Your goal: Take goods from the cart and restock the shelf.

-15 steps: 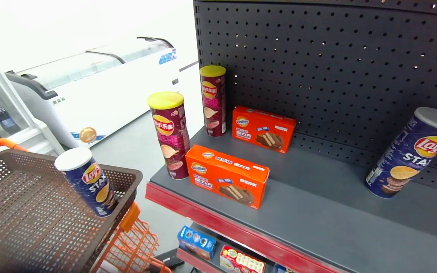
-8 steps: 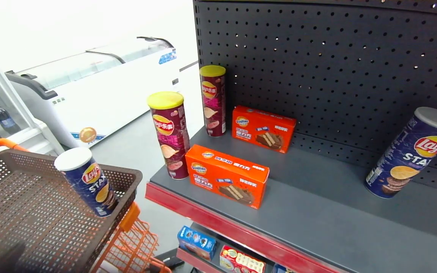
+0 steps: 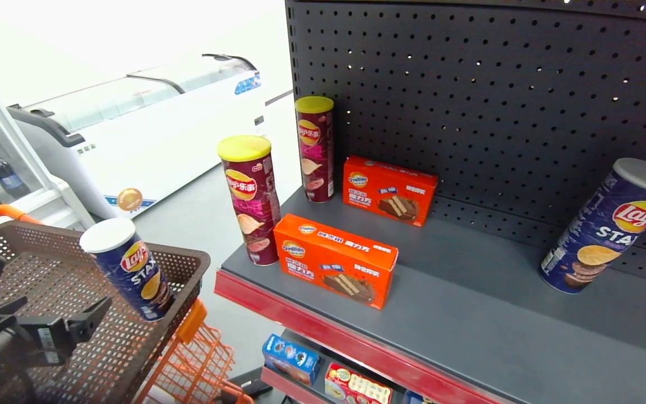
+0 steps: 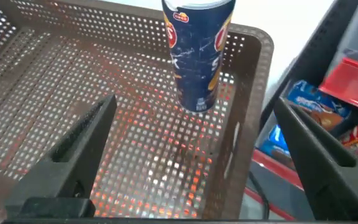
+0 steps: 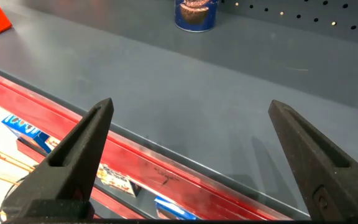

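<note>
A blue chip can (image 3: 128, 268) with a white lid stands tilted in the right corner of the cart's brown perforated basket (image 3: 188, 259). My left gripper (image 3: 48, 320) hovers open over the basket, a short way from that can (image 4: 196, 53), with nothing between its fingers (image 4: 86, 143). My right gripper (image 5: 191, 107) is open and empty above the front part of the grey shelf (image 3: 469, 314). A second blue can (image 3: 609, 224) leans against the pegboard at the shelf's right; in the right wrist view this blue can's base (image 5: 196, 14) is beyond the fingers.
On the shelf's left stand two maroon cans (image 3: 250, 199) (image 3: 314, 148) and two orange boxes (image 3: 335, 261) (image 3: 389, 191). The shelf has a red front lip (image 3: 323, 331), with packaged goods (image 3: 292, 359) below. A white freezer (image 3: 149, 129) stands behind the cart.
My left gripper has come into the head view at the lower left, over the basket. The cans and boxes have not moved.
</note>
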Controlling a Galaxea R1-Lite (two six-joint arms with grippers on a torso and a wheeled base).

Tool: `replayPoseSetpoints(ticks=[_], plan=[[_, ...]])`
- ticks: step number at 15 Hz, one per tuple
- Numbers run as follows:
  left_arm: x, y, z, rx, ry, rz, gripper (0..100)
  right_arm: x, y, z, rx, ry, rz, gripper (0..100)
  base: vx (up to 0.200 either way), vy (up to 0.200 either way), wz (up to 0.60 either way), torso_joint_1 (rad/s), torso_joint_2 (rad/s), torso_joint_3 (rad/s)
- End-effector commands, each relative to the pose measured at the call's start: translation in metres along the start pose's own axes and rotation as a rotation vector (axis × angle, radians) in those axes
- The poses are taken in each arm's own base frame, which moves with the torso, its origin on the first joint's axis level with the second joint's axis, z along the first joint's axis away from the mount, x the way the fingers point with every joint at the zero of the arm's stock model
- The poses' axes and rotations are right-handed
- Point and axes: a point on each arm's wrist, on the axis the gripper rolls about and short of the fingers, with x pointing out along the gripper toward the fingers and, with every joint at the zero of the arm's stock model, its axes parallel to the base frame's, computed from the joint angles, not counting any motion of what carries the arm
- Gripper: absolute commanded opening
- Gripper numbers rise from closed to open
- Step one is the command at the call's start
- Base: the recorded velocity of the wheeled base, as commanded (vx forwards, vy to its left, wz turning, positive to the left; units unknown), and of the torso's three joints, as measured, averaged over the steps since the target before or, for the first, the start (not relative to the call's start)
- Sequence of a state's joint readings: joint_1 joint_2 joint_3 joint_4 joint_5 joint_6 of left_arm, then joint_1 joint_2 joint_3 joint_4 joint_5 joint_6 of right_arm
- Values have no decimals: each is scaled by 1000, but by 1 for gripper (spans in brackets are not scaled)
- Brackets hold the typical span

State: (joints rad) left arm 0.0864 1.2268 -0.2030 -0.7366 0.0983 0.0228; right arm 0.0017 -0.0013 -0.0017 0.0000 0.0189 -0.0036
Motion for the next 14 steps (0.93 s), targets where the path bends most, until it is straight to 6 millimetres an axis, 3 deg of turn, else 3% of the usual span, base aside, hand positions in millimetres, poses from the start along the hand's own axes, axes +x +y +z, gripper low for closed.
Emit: replayPoseSetpoints(ticks=[1,6,10,14], plan=[[43,-2,-17,0,98,9,100,0,0,0,-1,1,-1,100,0,0,0,0,0,0],[82,-10,-15,2,-30,-6,100,0,0,0,1,1,-1,100,0,0,0,0,0,0],[100,-8,-11,-7,-113,13,100,0,0,0,-1,1,1,100,0,0,0,0,0,0],[113,-1,-20,-12,-74,68,100,0,0,0,-1,1,1,100,0,0,0,0,0,0]])
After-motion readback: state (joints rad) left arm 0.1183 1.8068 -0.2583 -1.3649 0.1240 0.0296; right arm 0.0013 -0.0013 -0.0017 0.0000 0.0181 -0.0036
